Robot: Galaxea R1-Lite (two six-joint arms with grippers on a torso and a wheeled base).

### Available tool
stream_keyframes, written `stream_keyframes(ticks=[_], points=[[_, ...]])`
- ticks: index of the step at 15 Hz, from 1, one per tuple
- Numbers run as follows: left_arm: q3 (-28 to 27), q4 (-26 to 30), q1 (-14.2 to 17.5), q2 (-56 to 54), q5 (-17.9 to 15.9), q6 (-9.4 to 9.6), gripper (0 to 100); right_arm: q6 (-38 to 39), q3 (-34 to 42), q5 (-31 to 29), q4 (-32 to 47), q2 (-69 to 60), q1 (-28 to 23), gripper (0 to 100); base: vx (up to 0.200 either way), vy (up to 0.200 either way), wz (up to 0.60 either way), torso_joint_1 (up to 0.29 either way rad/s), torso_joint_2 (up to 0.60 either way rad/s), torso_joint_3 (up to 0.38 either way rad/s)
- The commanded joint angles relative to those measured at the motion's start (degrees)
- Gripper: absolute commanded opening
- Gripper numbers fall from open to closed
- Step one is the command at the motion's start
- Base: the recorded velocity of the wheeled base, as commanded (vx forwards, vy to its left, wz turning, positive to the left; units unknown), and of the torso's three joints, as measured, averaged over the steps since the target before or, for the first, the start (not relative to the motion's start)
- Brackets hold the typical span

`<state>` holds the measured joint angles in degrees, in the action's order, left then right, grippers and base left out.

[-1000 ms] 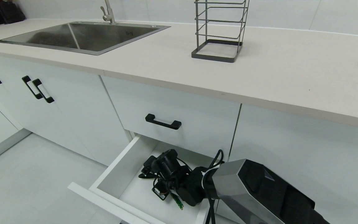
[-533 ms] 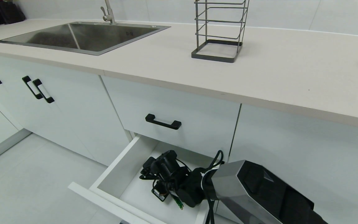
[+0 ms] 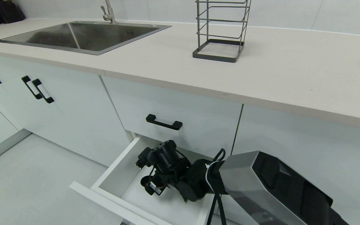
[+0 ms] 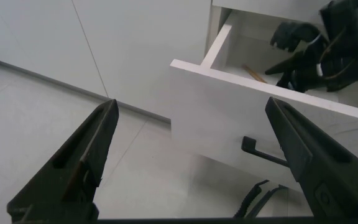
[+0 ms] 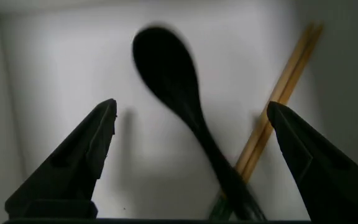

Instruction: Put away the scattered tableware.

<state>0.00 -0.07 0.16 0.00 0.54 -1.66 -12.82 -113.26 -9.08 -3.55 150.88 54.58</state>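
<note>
Hovering inside the open lower drawer (image 3: 120, 162), the right hand (image 3: 144, 173) has its fingers spread wide and holds nothing. Beneath it, a black spoon (image 5: 173, 68) and wooden chopsticks (image 5: 278, 99) lie close together on the white drawer bottom. The left hand (image 4: 191, 106) (also spread and empty) hangs low outside the drawer front, over the pale tiled floor (image 3: 36, 184). Above, the beige tabletop (image 3: 277, 72) carries a steel sink (image 3: 83, 34) and a wire rack (image 3: 220, 31).

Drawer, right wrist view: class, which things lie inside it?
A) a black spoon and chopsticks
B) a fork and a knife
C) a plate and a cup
A: a black spoon and wooden chopsticks show on the white floor of the drawer.
</note>
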Motion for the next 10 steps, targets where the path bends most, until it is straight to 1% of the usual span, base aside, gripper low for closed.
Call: stream_keyframes(ticks=[1, 6, 9, 10], points=[[0.00, -0.01, 0.02, 0.00, 0.08, -0.01, 100, -0.01, 2.43, 0.03, -0.32, -5.86, 1.58, 100, 0.000, 0.000, 0.00, 0.000, 0.00, 0.000], [0.00, -0.01, 0.02, 0.00, -0.01, -0.01, 100, -0.10, 10.61, -0.06, -0.32, -15.36, 4.66, 100, 0.000, 0.000, 0.00, 0.000, 0.00, 0.000], [0.00, -0.01, 0.02, 0.00, 0.08, -0.01, 100, -0.10, 13.33, -0.06, -0.32, -20.45, 6.77, 100, 0.000, 0.000, 0.00, 0.000, 0.00, 0.000], [0.00, -0.01, 0.02, 0.00, 0.08, -0.10, 100, -0.10, 16.85, -0.06, -0.67, -24.85, 7.47, 100, 0.000, 0.000, 0.00, 0.000, 0.00, 0.000]])
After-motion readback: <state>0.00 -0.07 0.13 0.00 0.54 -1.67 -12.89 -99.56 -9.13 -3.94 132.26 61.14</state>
